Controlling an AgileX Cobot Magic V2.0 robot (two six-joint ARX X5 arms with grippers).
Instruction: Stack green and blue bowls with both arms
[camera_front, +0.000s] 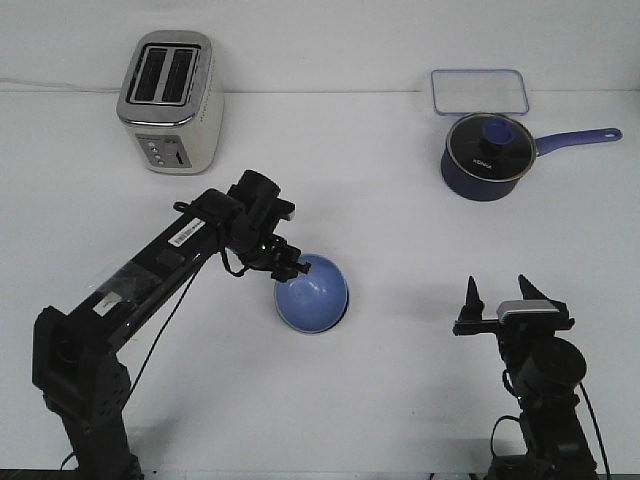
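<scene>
- Left arm (150, 275): slim, matte black, built of boxy jointed segments with a blocky base housing at the lower end.
- A white rectangular label sticker with dark print sits on its upper link; a clear, glossy patch covers the link below it.
- Thin black cables loop loosely alongside the links and near the wrist.
- Left claw (292, 266): black, short, behind a round black wrist barrel.
- Right arm (545, 400): black, with a rounded joint housing and a thin cable at its side.
- Right claw (500, 295): two pointed black fingers on a crossbar carrying a grey-white block.
</scene>
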